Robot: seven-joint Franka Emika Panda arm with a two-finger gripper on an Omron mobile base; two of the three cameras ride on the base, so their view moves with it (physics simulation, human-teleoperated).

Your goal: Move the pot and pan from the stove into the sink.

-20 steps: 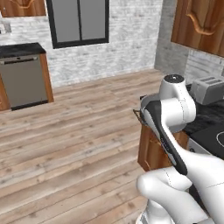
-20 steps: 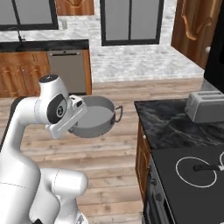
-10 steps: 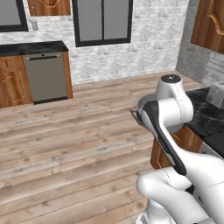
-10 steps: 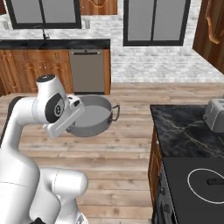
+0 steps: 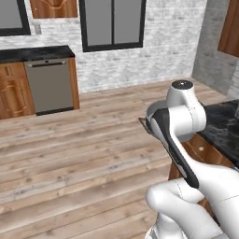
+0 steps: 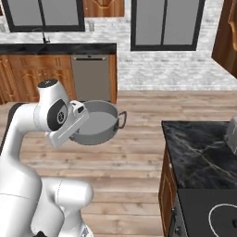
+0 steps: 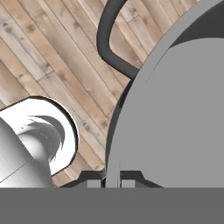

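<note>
My gripper (image 7: 113,177) is shut on the rim of the round grey pot (image 6: 95,122), which hangs in the air over the wooden floor, tilted beside my arm. The pot (image 7: 175,109) looms large in the hand view, one dark loop handle curving at the top. A corner of the black stove (image 6: 203,210) with a white burner ring shows at the lower right. Across the room the sink's thin faucet (image 6: 44,36) rises from a black counter. Whether the pan shows at the picture's edge I cannot tell.
A black marble counter (image 6: 199,152) on wood cabinets stands to my right, with a steel toaster (image 6: 231,134) on it. A grey dishwasher (image 5: 49,86) sits under the far counter between wooden cabinets. Open plank floor (image 5: 70,154) lies between me and that wall.
The whole scene has slid right in both base views, so the base has turned left. The far counter and dishwasher have stayed in view. The pot stays in my grip.
</note>
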